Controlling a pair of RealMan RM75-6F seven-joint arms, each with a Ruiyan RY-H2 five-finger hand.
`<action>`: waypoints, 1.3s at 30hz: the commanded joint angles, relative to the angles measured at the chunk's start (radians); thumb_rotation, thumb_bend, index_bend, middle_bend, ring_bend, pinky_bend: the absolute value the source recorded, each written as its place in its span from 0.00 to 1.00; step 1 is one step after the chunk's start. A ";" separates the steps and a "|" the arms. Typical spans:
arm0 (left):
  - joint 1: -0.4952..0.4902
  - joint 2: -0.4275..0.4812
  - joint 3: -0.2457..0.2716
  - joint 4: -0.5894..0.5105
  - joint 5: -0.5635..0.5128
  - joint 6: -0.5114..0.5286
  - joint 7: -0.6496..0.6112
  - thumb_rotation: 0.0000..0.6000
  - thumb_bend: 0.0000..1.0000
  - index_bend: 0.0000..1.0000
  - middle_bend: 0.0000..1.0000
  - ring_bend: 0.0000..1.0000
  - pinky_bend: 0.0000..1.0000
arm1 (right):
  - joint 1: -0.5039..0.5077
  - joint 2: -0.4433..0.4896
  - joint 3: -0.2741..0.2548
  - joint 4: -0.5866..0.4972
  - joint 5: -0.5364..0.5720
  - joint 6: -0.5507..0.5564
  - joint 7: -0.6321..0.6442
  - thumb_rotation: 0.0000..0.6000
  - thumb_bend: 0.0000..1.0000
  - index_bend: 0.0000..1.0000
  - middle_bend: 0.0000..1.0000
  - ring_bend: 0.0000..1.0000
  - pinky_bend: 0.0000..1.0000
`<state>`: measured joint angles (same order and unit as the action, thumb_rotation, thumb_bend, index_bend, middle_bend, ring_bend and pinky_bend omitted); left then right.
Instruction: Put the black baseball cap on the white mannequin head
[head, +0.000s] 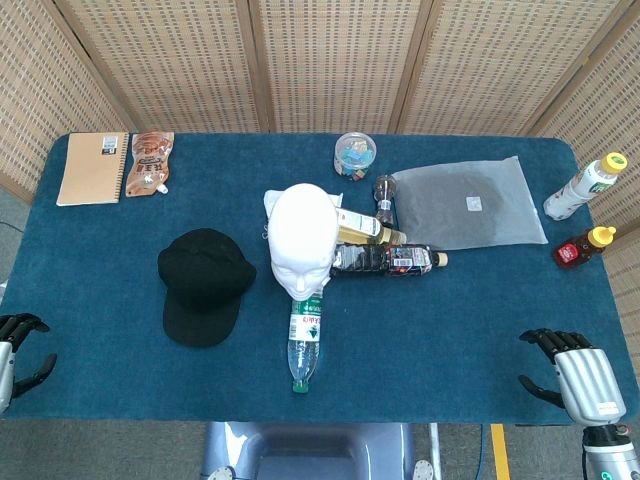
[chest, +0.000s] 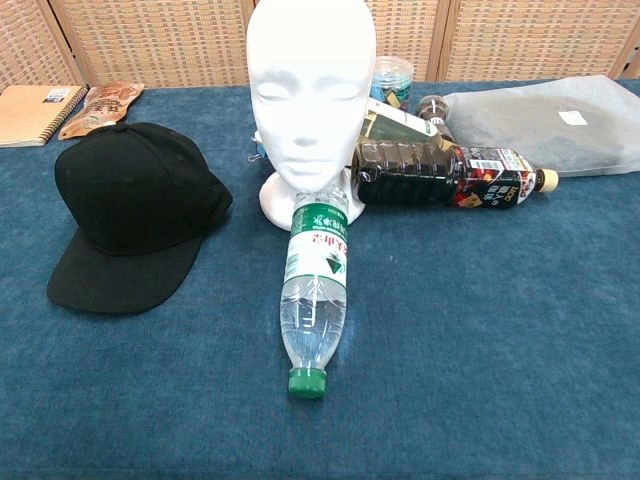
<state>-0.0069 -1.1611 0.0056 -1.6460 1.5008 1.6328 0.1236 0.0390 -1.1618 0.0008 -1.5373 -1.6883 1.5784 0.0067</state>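
Observation:
The black baseball cap lies flat on the blue table, brim toward the front edge, just left of the white mannequin head. The mannequin head stands upright at the table's middle, bare on top. My left hand hovers at the front left corner, fingers apart, holding nothing. My right hand is at the front right corner, fingers spread and empty. Both hands are far from the cap. Neither hand shows in the chest view.
A clear water bottle lies in front of the mannequin. A dark drink bottle and a yellowish bottle lie to its right. A grey bag, a plastic tub, a notebook, a snack pouch and two bottles sit farther off.

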 joint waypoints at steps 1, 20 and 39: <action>0.000 -0.003 -0.005 0.001 -0.004 -0.004 0.002 1.00 0.24 0.40 0.35 0.26 0.44 | 0.000 0.001 0.000 -0.001 -0.003 0.005 0.001 1.00 0.16 0.37 0.42 0.44 0.41; -0.024 -0.002 -0.024 0.010 0.031 -0.041 -0.005 1.00 0.24 0.40 0.35 0.26 0.44 | -0.006 0.008 -0.007 -0.007 -0.007 0.019 0.009 1.00 0.16 0.37 0.42 0.44 0.41; -0.185 -0.127 -0.010 0.133 0.140 -0.249 0.084 1.00 0.19 0.43 0.43 0.28 0.47 | -0.018 0.013 -0.010 -0.006 0.000 0.031 0.012 1.00 0.16 0.37 0.42 0.44 0.41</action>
<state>-0.1807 -1.2747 -0.0019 -1.5240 1.6344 1.3921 0.2003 0.0207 -1.1485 -0.0088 -1.5431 -1.6883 1.6095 0.0184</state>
